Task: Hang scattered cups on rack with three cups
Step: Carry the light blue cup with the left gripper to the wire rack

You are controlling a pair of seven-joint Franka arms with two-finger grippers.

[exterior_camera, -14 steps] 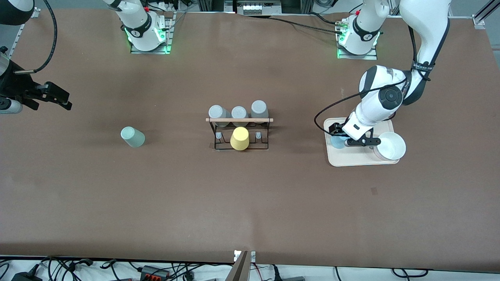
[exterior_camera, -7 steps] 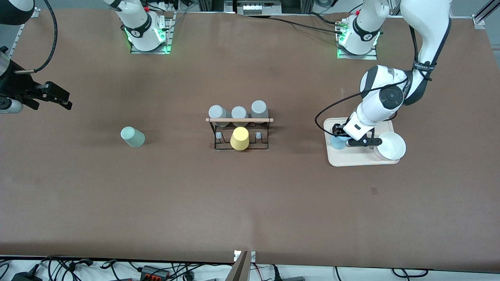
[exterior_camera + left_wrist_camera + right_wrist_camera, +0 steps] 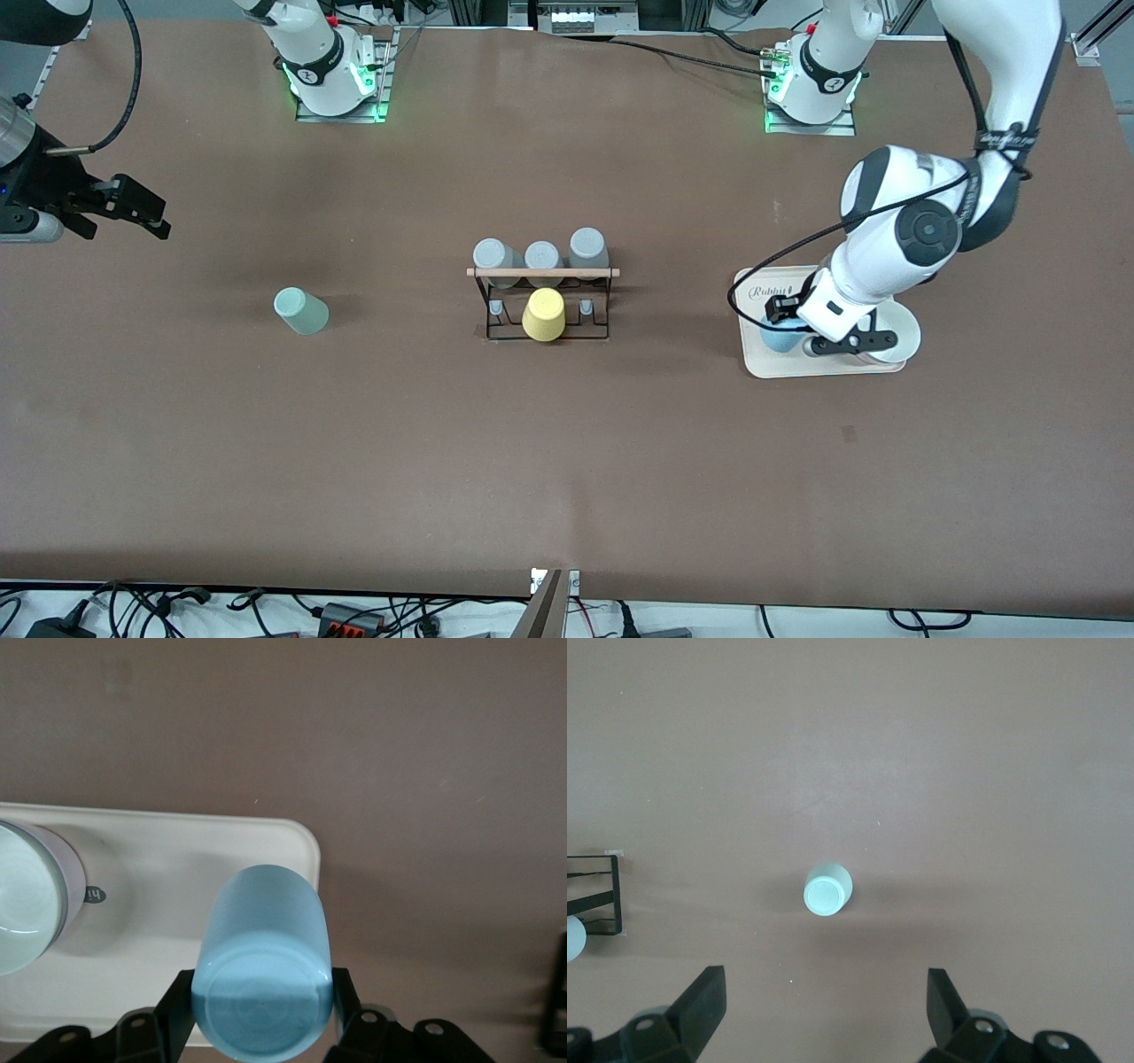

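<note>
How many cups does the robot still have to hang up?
Both. Already on the rack are three grey cups and a yellow cup. In hand: the left gripper is shut on the blue cup, over the tray. Left: hanging it, then the mint cup, standing on the table toward the right arm's end. The right gripper is open above the table.
</note>
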